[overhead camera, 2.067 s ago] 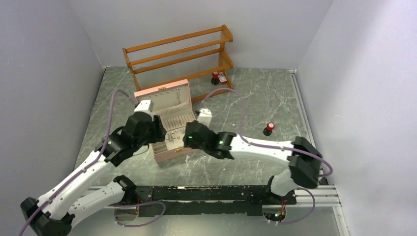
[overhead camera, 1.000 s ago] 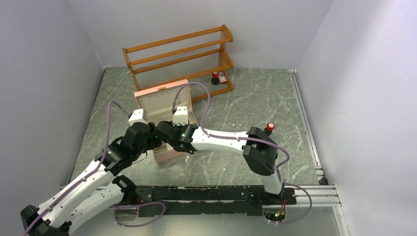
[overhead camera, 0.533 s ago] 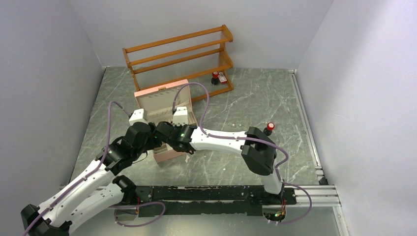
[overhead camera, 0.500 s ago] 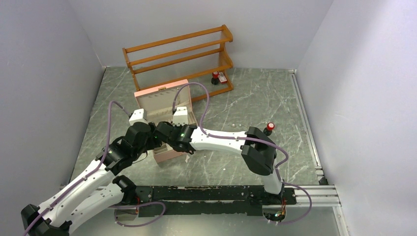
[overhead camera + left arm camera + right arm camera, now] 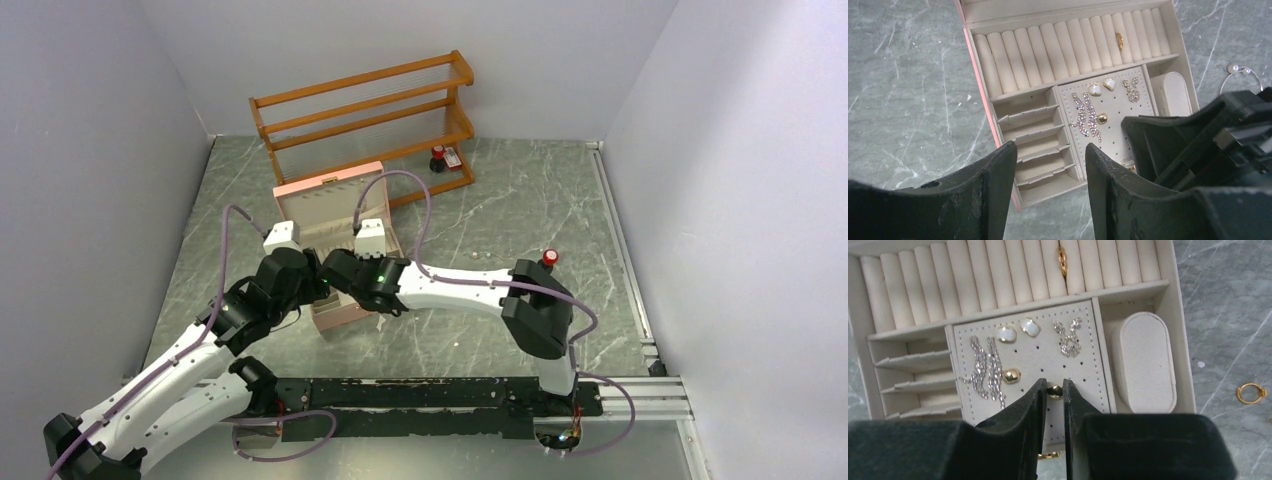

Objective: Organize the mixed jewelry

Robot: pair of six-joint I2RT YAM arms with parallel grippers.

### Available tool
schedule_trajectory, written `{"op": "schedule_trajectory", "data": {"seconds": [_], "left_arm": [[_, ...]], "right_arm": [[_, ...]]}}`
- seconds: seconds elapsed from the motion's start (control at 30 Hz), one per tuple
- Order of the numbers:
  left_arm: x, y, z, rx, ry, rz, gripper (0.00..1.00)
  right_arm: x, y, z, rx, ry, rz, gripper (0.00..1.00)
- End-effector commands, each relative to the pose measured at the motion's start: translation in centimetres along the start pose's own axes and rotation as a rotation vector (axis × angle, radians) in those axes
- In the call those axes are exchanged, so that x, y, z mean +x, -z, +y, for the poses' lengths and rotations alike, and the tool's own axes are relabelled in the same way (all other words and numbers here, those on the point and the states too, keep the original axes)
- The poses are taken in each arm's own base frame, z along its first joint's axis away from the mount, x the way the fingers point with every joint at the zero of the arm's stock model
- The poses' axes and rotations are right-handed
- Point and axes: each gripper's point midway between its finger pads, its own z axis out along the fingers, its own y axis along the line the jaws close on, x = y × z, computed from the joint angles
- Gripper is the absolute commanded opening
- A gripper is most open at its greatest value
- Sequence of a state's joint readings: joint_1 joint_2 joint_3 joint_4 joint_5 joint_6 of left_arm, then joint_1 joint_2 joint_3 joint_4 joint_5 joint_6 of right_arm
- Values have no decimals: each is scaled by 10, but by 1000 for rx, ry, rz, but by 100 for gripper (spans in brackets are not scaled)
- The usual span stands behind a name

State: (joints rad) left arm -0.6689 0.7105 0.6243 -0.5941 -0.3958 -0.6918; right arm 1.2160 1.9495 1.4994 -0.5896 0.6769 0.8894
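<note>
Right jaws: nearly closed, pinching a gold ball stud (image 5: 1054, 391) at the perforated earring pad (image 5: 1083, 370) of the pink box (image 5: 338, 316).
Left jaws: wide apart, empty, above the box's divider slots (image 5: 1035, 145).
Right wrist view only: loose gold ring (image 5: 1249, 392) on the counter (image 5: 1228, 300).
Left wrist view only: pearl-tipped hoop (image 5: 1243, 75) beside the box.
Top view: arms hide the box interior.
</note>
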Motion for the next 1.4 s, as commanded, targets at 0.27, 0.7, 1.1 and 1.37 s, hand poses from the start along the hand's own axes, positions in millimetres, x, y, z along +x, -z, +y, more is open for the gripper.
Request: {"op": "schedule_trajectory", "data": {"seconds": [0.27, 0.7, 1.1, 1.37], "left_arm": [[-4, -2, -4, 22, 6, -22, 58], [-7, -2, -3, 7, 14, -31, 58], [-3, -3, -3, 12, 22, -15, 58], [-1, -4, -4, 15, 31, -11, 59]], "right_arm": [[-23, 25, 20, -369, 200, -71, 25], [-36, 29, 2, -403, 166, -31, 34], [-13, 30, 20, -456, 160, 59, 46], [-3, 29, 24, -466, 205, 85, 41]]}}
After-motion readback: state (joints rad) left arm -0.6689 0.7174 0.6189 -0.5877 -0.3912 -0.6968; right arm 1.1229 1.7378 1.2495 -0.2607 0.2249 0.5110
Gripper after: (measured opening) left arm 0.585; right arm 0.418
